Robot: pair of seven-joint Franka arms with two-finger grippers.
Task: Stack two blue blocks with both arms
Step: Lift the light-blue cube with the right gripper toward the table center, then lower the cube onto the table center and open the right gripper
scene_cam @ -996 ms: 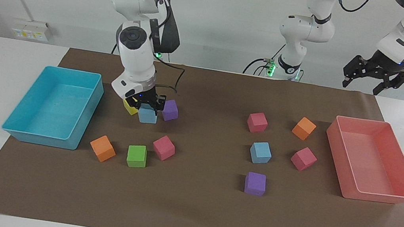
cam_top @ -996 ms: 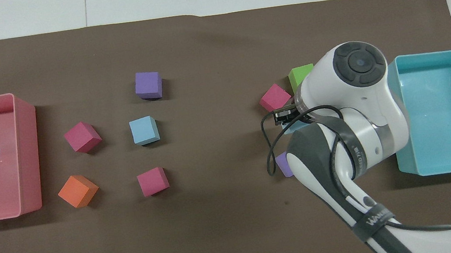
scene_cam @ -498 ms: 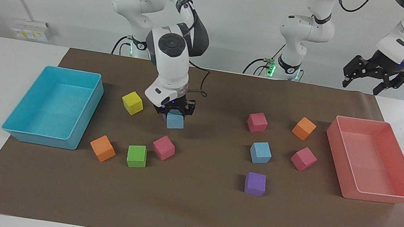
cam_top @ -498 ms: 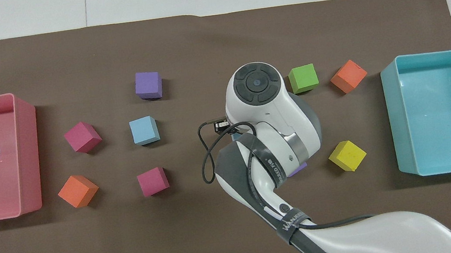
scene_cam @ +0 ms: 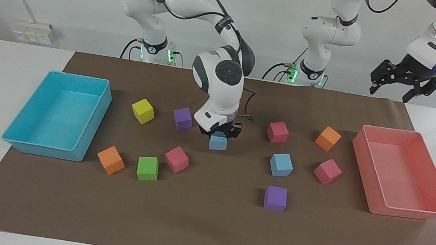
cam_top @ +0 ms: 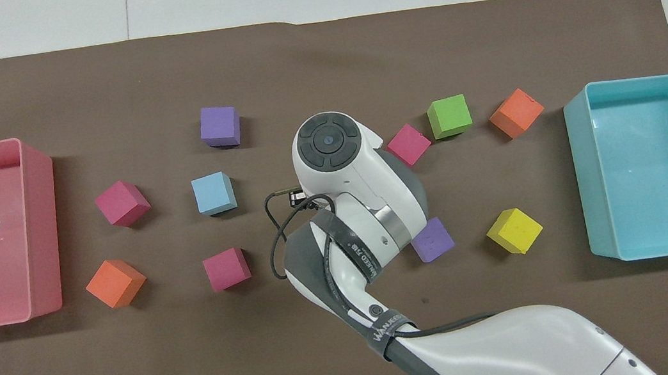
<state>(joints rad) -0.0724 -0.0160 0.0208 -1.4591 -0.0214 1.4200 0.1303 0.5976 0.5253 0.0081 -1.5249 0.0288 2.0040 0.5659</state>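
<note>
Blue block (scene_cam: 218,142) gripped in right hand (scene_cam: 219,133) above mat, left hand (scene_cam: 405,81) open, waiting.

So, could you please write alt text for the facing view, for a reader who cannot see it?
The right gripper holds a light blue cube above the brown mat, midway between a turquoise bin and a pink bin. A second light blue cube sits among scattered coloured cubes, while the left gripper waits, open, raised above the pink bin.

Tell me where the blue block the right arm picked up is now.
In the facing view, the right gripper holds the blue block above the mat's middle, between the purple block and the other blue block.
</note>
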